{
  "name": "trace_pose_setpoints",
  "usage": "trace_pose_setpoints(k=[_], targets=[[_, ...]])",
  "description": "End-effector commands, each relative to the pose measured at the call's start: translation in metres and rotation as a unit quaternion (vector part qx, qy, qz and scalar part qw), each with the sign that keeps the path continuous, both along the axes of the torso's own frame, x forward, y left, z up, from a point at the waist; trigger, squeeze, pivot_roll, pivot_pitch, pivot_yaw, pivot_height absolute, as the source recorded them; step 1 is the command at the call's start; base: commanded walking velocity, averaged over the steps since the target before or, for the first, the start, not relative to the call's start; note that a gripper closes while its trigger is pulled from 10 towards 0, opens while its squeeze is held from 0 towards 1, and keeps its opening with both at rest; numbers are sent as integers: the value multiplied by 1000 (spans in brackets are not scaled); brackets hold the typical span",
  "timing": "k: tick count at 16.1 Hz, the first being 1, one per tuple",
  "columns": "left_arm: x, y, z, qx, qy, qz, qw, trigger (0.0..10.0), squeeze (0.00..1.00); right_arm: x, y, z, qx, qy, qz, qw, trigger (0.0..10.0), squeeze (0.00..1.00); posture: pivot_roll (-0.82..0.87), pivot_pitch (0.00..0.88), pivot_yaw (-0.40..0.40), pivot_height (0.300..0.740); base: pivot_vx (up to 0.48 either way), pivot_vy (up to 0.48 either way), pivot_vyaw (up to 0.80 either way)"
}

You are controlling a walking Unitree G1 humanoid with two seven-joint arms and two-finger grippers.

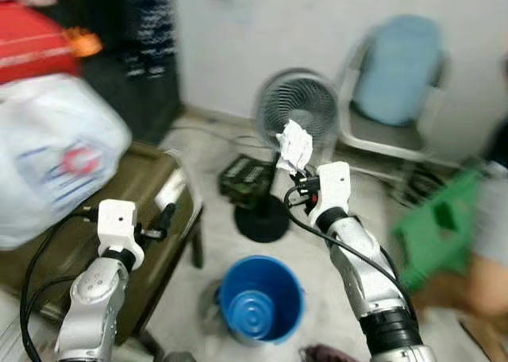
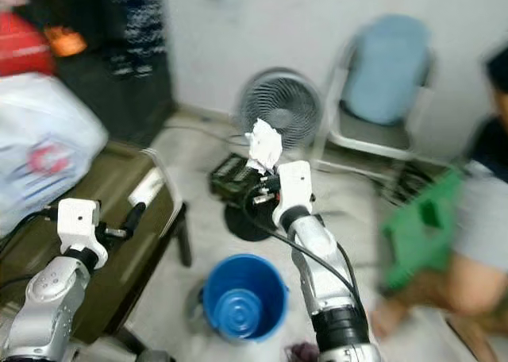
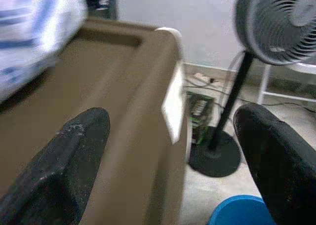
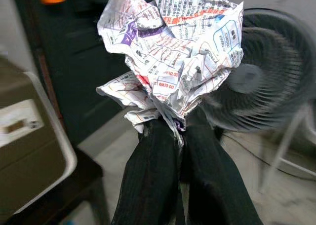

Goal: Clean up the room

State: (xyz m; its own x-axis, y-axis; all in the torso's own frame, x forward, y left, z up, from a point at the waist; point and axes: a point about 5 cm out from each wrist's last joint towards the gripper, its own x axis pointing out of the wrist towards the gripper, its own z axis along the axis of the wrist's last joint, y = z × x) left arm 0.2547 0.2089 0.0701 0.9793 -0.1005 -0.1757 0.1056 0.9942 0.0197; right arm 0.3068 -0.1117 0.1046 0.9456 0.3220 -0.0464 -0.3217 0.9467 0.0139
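Observation:
A crumpled ball of printed paper (image 4: 173, 52) sticks up from my right gripper (image 4: 170, 129), whose two black fingers are shut on its lower end. In the left eye view this paper (image 1: 295, 148) is held at mid-height in front of a floor fan, above and beyond a blue bucket (image 1: 260, 298) that stands open on the floor. My left gripper (image 1: 167, 213) hovers over the right edge of a low brown table (image 1: 103, 227). Its fingers (image 3: 64, 170) are spread wide, with nothing between them.
A white plastic bag (image 1: 55, 155) and a red item (image 1: 32, 40) lie on the table's far left. A standing fan (image 1: 295, 108), a black box (image 1: 246, 179) and a grey chair (image 1: 397, 84) are beyond. A green stool (image 1: 440, 227) and a person (image 2: 484, 219) are at right.

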Motion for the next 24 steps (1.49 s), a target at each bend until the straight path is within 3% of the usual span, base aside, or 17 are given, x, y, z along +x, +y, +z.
trace_pose_setpoints(k=[1, 3, 6, 9, 11, 13, 16, 18, 24], targets=[[2, -2, 6, 5, -15, -5, 1000, 10000, 0, 3, -2, 0, -2, -1, -5, 1000, 10000, 0, 20, 0, -107, 740, 0, 0, 0], [3, -3, 9, 2, -19, -13, 1000, 10000, 0, 6, -2, -5, -4, 17, -22, 1000, 10000, 0, 25, 0, -111, 740, 0, 0, 0], [-6, -17, 22, -23, -38, -99, 994, 10000, 0, 13, -17, -28, -14, 102, -109, 989, 10000, 0, 50, 0, -123, 740, 0, 0, 0], [-28, -32, 30, -24, -26, -194, 980, 10000, 0, 12, -30, -44, -7, 141, -169, 975, 10000, 0, 90, 35, -116, 740, 0, 0, 0], [-41, -43, 35, -11, -11, -262, 965, 10000, 0, 15, -28, -57, 5, 185, -193, 964, 10000, 0, 101, 103, -85, 740, 0, 0, 0], [-43, -41, 41, 5, -13, -268, 963, 10000, 0, 17, -23, -66, 0, 214, -207, 955, 10000, 0, 125, 135, -54, 740, 0, 0, 0], [-64, -29, 50, 10, 22, -288, 957, 10000, 0, 19, -18, -74, 13, 241, -233, 942, 10000, 0, 178, 180, -4, 740, 0, 0, 0], [-73, -23, 52, 35, 33, -302, 952, 10000, 0, 18, -12, -78, 24, 252, -238, 938, 10000, 0, 202, 207, 21, 740, 0, 0, 0], [-80, -7, 62, 73, 57, -300, 949, 10000, 0, 12, 11, -87, 44, 284, -214, 934, 10000, 0, 261, 247, 77, 740, 0, 0, 0]])
